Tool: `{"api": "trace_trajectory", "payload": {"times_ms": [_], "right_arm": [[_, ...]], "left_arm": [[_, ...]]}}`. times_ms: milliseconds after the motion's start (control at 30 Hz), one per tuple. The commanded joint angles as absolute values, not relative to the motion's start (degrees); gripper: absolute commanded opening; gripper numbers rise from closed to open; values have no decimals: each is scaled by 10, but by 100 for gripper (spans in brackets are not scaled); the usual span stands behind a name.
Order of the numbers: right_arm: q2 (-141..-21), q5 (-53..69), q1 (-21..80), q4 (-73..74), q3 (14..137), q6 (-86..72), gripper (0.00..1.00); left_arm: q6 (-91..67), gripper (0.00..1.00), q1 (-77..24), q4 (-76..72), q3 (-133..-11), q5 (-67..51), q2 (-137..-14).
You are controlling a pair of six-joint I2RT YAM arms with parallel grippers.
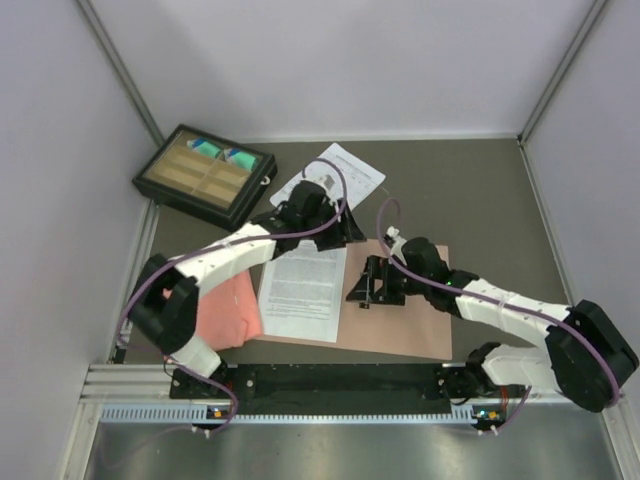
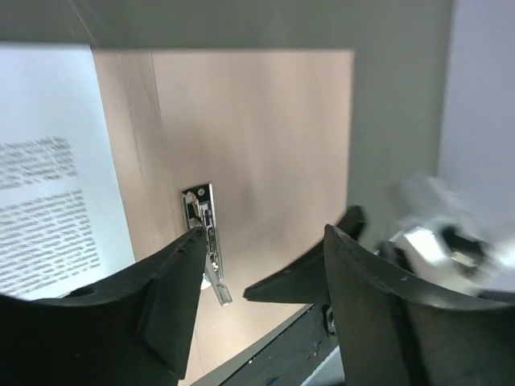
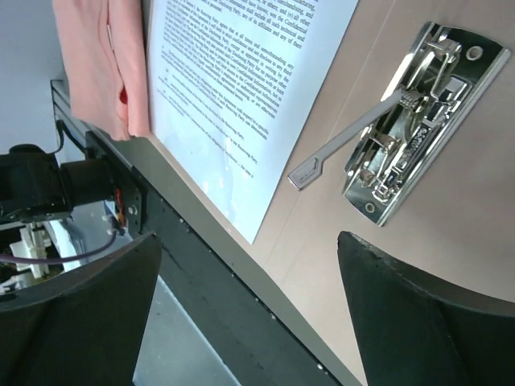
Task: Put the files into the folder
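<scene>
A tan folder [image 1: 400, 325] lies open on the table, with a metal lever clip [image 3: 410, 121] in its middle. A white sheet of dense text [image 1: 303, 290] lies on the folder's left half. It also shows in the right wrist view [image 3: 241, 80] and the left wrist view [image 2: 48, 177]. A second white sheet [image 1: 350, 175] lies at the back, partly under the left arm. My left gripper [image 1: 345, 225] is open and empty above the folder's far edge. My right gripper [image 1: 362, 285] is open and empty over the clip [image 2: 205, 233].
A salmon-pink folded cloth [image 1: 225, 310] lies left of the folder, touching the text sheet's edge. A black compartment tray [image 1: 205, 175] stands at the back left. The black rail [image 1: 330, 378] runs along the near edge. Grey walls enclose three sides.
</scene>
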State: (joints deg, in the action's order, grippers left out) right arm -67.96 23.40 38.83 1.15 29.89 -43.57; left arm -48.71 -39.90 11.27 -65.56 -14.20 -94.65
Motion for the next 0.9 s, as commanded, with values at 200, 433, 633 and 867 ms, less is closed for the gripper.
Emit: {"api": "trace_trajectory", "payload": {"times_ms": [200,433,633,867], "right_arm": [[-793,229,403,-104,382,-482,95],[-869,234,390,-91,471,-456,97],[-960,233,379,-64,536,-400,98],[-1032,230,359,-64,587,-345,99]], "left_arm": [[-408,79,-330,182,-578,-55,-687],[-397,82,-329,210,-536,-67,-619],[-419,82,-329,171,-495,-91,-627],[-439,77,-329,102,-459,-135,-672]]}}
